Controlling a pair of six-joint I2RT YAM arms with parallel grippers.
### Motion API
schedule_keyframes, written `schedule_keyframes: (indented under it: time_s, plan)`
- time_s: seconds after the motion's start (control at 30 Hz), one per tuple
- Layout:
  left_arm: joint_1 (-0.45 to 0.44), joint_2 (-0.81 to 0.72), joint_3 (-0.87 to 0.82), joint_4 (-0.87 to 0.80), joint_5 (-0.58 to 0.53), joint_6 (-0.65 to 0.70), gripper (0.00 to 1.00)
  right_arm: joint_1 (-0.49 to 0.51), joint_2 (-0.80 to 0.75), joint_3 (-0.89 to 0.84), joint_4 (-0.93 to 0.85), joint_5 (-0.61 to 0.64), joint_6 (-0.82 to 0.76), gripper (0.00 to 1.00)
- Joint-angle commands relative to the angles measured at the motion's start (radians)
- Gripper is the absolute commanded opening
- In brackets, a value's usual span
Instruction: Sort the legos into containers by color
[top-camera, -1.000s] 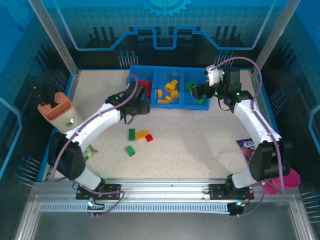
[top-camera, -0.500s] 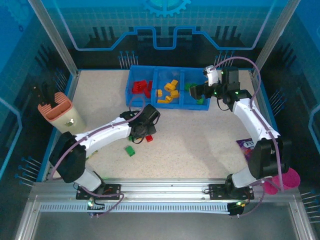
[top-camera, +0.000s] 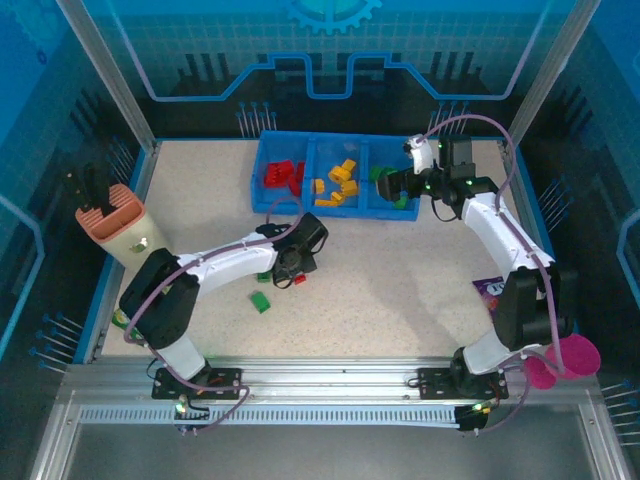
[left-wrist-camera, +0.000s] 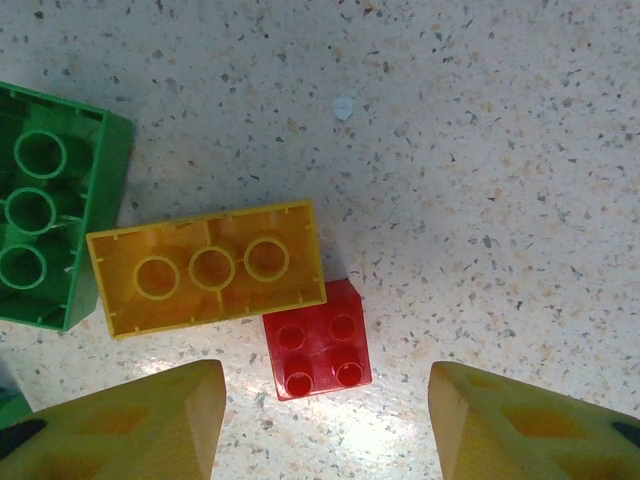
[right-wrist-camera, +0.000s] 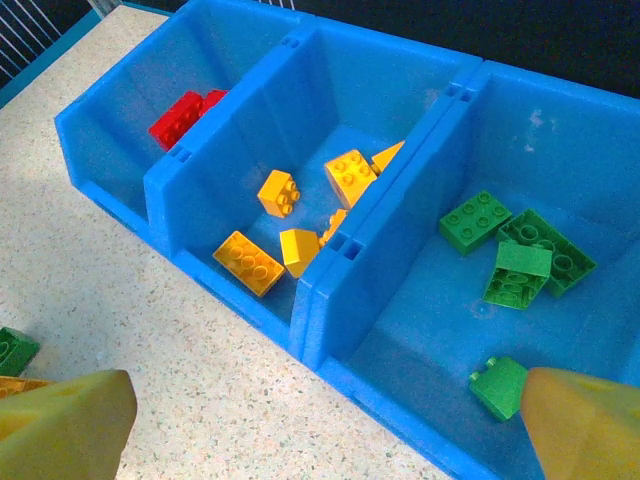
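Only bare table (left-wrist-camera: 500, 200) beside the free edge of red lego (left-wrist-camera: 317, 352).

A red lego (left-wrist-camera: 317, 340), yellow lego (left-wrist-camera: 205, 268), green lego (left-wrist-camera: 45, 235), blue tray (right-wrist-camera: 312, 310), speckled table (left-wrist-camera: 480, 150).

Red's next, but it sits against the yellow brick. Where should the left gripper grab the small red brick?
Come straight down and pinch the red brick across its left and right walls as the left wrist view shows them: both are free. Its top edge abuts the yellow brick, blocking the other axis. Studs face up.
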Motion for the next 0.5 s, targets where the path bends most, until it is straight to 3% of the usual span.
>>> schedule_keyframes:
  time_s: [0.0, 0.33, 0.47]
  plan:
    - [-0.002, 0.031, -0.015, 0.016, 0.017, -0.015, 0.57, 0.016, 0.014, 0.031, -0.016, -0.020, -0.006, 1.00]
    - [0.001, 0.094, -0.021, 0.060, 0.043, -0.040, 0.57, 0.016, 0.029, 0.030, -0.013, -0.025, -0.005, 1.00]
    - [0.003, 0.112, -0.017, 0.070, 0.057, -0.038, 0.50, 0.016, 0.034, 0.032, -0.013, -0.022, -0.006, 1.00]
